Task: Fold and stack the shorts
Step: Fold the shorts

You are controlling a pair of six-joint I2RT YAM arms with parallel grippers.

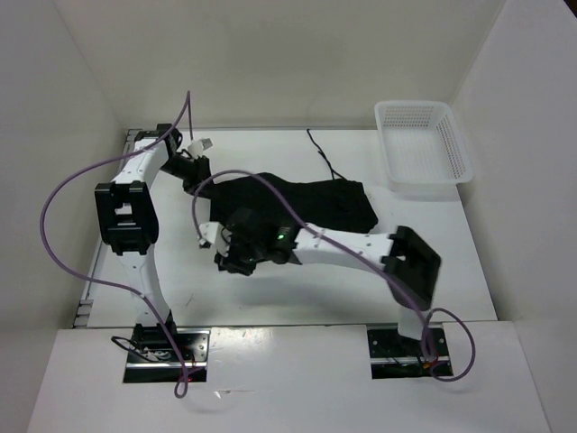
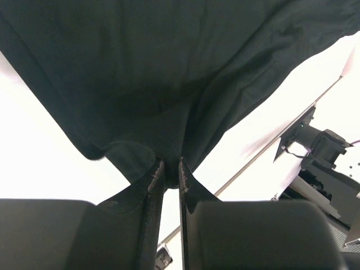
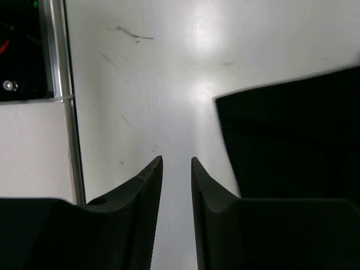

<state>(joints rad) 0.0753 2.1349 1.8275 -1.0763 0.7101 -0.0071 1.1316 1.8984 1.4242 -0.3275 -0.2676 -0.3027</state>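
The black shorts lie spread across the middle of the table, with the thin drawstring trailing toward the back. My left gripper is at their left edge and is shut on a fold of the fabric. In the left wrist view the cloth is pinched between the fingers and lifted. My right gripper hovers low over bare table, left of and in front of the shorts. In the right wrist view its jaws stand a narrow gap apart and hold nothing. A straight edge of the shorts lies to its right.
A white lattice basket stands at the back right corner. White walls close in the table on three sides. A metal rail runs along the table edge near my right gripper. My right arm stretches across in front of the shorts.
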